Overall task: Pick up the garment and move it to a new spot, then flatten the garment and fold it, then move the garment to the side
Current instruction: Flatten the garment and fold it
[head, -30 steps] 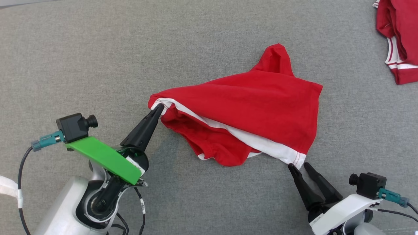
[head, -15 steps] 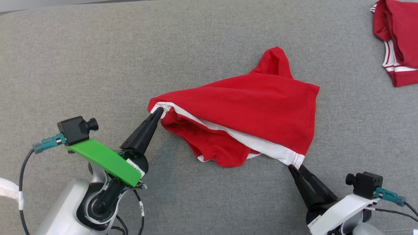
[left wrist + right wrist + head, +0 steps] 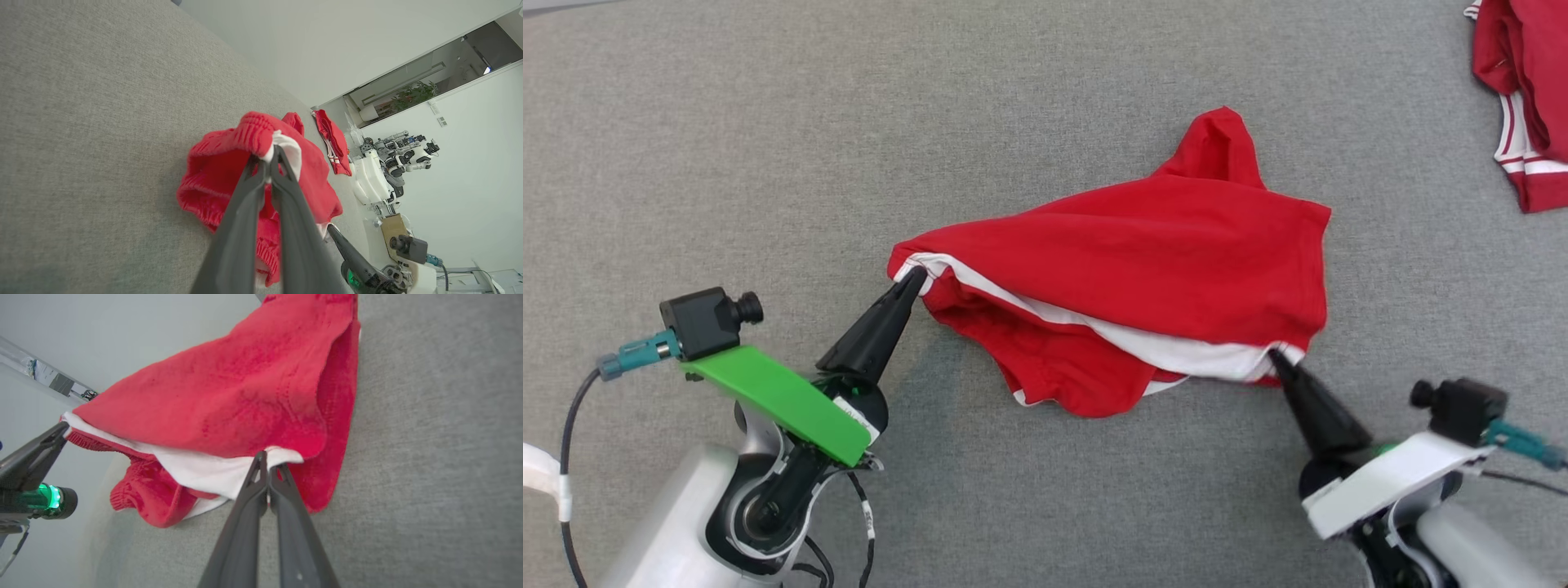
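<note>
The garment point(image 3: 1143, 269) is red with a white band along one edge and lies rumpled at the middle of the grey surface. My left gripper point(image 3: 919, 276) is shut on the band's left corner, and the left wrist view has its fingers pinching red and white cloth point(image 3: 282, 147). My right gripper point(image 3: 1276, 354) is shut on the band's right end, lifting that edge. In the right wrist view its two fingers point(image 3: 265, 461) meet on the white band, with the garment point(image 3: 245, 388) draped above and the left gripper point(image 3: 36, 449) at the far left.
Another red garment with white stripes point(image 3: 1523, 98) lies at the far right corner of the grey padded surface point(image 3: 727, 147). In the left wrist view a white wall, a window and parked robots point(image 3: 404, 151) stand beyond the surface.
My right gripper moved up onto the band's right end and shut on it, lifting that corner. The left gripper kept its hold. The camera shifted slightly.
</note>
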Controlling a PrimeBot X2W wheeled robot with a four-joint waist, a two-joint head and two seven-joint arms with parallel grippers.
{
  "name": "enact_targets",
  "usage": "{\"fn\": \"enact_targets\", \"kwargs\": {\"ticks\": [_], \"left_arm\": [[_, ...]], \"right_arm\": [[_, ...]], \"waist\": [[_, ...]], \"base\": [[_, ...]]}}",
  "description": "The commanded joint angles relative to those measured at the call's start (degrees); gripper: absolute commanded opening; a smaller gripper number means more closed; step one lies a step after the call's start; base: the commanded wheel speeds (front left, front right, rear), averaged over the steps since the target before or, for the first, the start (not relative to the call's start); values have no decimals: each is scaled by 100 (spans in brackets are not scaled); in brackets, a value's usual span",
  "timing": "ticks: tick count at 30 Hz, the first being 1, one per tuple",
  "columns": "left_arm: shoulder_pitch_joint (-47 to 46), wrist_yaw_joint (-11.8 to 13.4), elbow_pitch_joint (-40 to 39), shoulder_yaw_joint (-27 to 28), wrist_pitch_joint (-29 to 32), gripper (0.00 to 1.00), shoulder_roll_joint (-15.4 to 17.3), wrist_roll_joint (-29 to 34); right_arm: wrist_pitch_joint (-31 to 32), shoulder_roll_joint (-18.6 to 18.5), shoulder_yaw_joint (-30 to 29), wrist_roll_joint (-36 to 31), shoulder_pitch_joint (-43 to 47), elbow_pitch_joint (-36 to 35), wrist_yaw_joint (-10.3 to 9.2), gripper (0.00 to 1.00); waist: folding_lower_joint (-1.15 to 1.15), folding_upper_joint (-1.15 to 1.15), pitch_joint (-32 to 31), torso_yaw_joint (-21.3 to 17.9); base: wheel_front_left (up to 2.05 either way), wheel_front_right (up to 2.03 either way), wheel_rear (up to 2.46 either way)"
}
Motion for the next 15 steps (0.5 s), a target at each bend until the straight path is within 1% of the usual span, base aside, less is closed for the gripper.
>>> {"fn": "enact_targets", "kwargs": {"ticks": [1, 4, 8, 11, 15], "left_arm": [[-128, -50, -59, 8, 11, 0, 76, 68], [-318, -42, -217, -31, 148, 0, 213, 136], [-895, -30, -415, -56, 467, 0, 503, 411], [-1678, 11, -501, -124, 816, 0, 685, 787], [-2991, 44, -396, -204, 1278, 0, 790, 1299]], "right_arm": [[2, -36, -202, 4, -96, -170, -2, 0], [2, -179, -661, 66, -231, -600, -2, 0], [3, -543, -1133, 97, -785, -1101, -2, 0], [2, -1016, -1244, 92, -1514, -1282, -2, 0], [3, -1578, -1184, 272, -2729, -1243, -2, 0]], "waist": [[0, 0, 17, -35], [0, 0, 57, -118], [0, 0, 160, -252], [0, 0, 323, -334], [0, 0, 652, -436]], "base": [[0, 0, 0], [0, 0, 0], [0, 0, 0], [0, 0, 0], [0, 0, 0]]}}
